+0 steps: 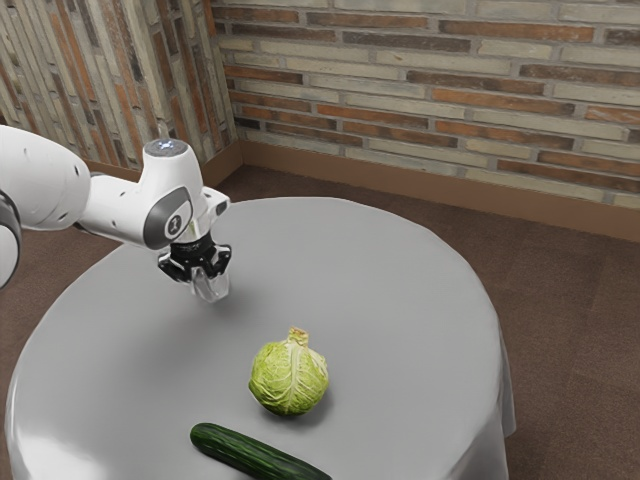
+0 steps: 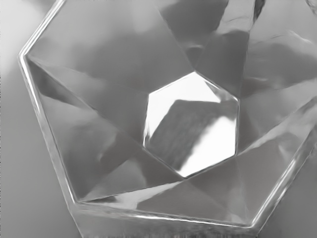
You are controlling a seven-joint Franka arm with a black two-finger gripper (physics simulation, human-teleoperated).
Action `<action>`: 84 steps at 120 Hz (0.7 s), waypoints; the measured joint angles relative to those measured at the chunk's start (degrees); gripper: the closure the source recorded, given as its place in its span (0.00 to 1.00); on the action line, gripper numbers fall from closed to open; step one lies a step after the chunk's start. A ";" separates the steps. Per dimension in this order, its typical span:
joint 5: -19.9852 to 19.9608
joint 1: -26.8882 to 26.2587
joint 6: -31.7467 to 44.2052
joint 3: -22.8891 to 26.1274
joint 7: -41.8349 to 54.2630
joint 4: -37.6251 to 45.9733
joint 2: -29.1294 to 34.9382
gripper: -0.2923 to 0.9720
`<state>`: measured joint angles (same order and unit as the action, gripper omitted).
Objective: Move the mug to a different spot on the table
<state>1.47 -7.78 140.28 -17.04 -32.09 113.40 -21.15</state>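
One glass mug (image 1: 212,286) just under the gripper (image 1: 203,272); whether it is grasped cannot be told
Also on the table (image 1: 400,300): one cabbage (image 1: 289,377), one cucumber (image 1: 250,452)

The mug (image 1: 212,286) is directly under the end effector (image 1: 203,272), over the desk (image 1: 400,270). The cabbage (image 1: 289,377) lies on the desk, apart from the end effector, toward the exterior view's right and nearer the camera. The cucumber (image 1: 255,455) lies beyond the cabbage, farther from the end effector, at the desk's near edge.
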 joint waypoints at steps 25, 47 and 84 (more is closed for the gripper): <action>0.83 -0.13 -0.08 -0.04 -0.81 -0.06 0.24 0.75; 12.50 -0.85 -0.15 -0.03 -6.30 -0.31 0.75 0.80; 14.08 -4.77 4.01 0.04 -15.55 0.48 2.14 0.81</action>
<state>15.55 -12.55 144.30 -17.01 -47.64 113.88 -19.00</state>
